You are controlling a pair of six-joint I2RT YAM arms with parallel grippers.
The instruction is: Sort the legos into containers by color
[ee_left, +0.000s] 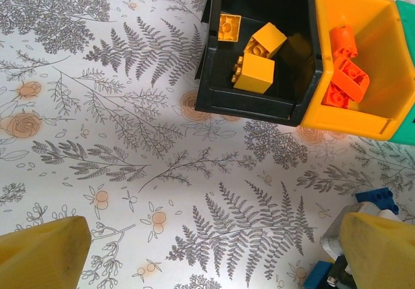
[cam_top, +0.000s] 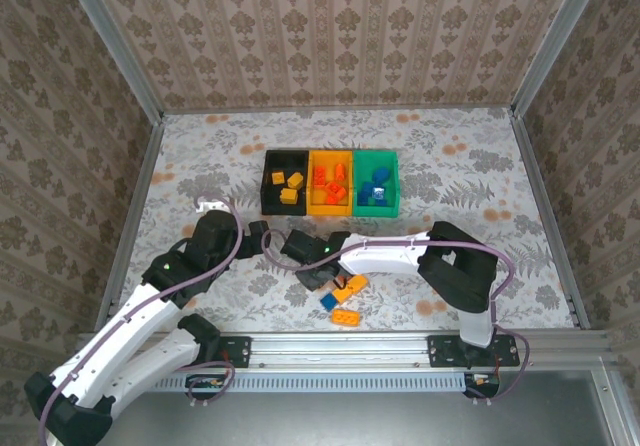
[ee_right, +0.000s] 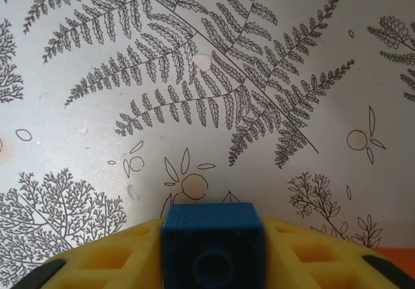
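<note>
Your right tool [ee_right: 213,229] is clenched on a blue brick [ee_right: 212,253]. Yellow pads [ee_right: 117,256] press both flanks of the brick, with the fern-print surface [ee_right: 207,75] beyond it. Only one squarish face of the brick shows, so its long axis probably cannot be judged from here.

Seen from above, that tool is over the middle of the surface, with the right arm folded leftward across its own base. The coming move turns on one bearing. The green bin [cam_top: 377,209], where blue legos [cam_top: 378,186] already lie, stands farther from the arm bases than the tool and off to its right, at the right end of the joined row. The orange-yellow bin [cam_top: 330,208] lies almost straight ahead of the tool and the black bin [cam_top: 285,209] a little to its left. You would carry the brick outward and rightward, past the middle bin.

Your left tool [ee_left: 213,253] is released, with its fingers [ee_left: 42,253] spread wide and nothing between them. It faces the black bin and the yellow legos [ee_left: 254,69] inside, well away from the green one, so the drop falls to your right arm.

Beside the right tool, a yellow-orange brick [cam_top: 351,286], another blue piece [cam_top: 329,302] and an orange brick [cam_top: 347,317] wait loose on the surface.
</note>
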